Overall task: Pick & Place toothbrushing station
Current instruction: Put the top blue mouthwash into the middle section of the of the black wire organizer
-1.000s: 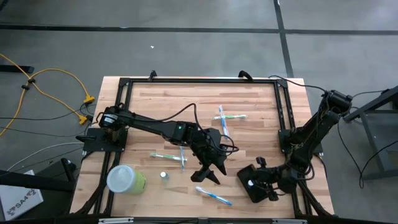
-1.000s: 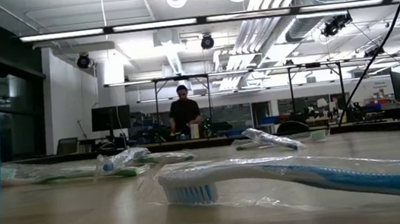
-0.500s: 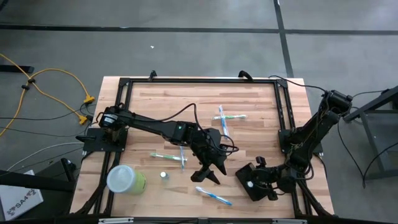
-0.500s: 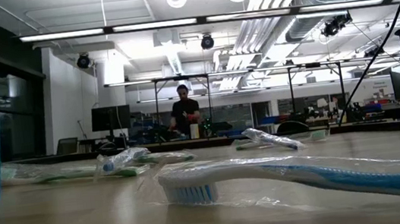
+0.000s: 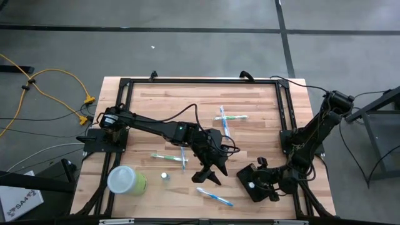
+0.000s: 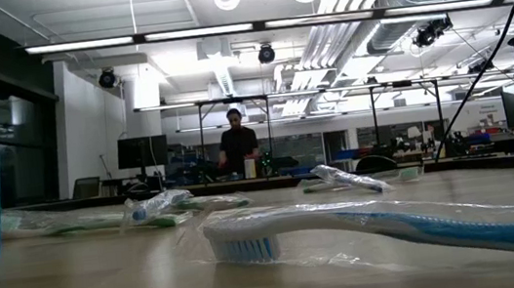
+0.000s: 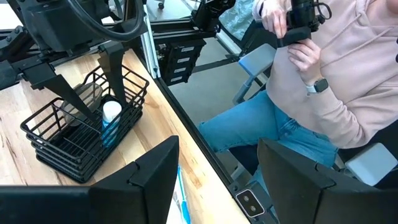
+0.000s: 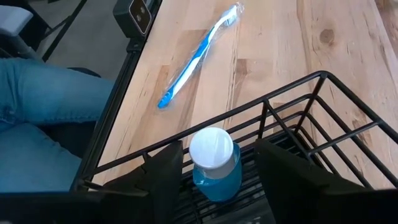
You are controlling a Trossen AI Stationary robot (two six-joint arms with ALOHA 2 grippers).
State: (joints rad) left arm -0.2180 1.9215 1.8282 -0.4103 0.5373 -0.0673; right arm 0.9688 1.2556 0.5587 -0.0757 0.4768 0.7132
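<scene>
Down at the worktop's near right corner the toothbrushing station looks light, stiff and snaggy, so I'd grab a top rim wire; the right claw straddles it with fingers apart, the left claw open mid-worktop.

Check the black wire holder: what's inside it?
The wire holder holds a small blue bottle with a white cap, standing upright. Its floor beyond that is partly hidden by the right gripper.
</scene>
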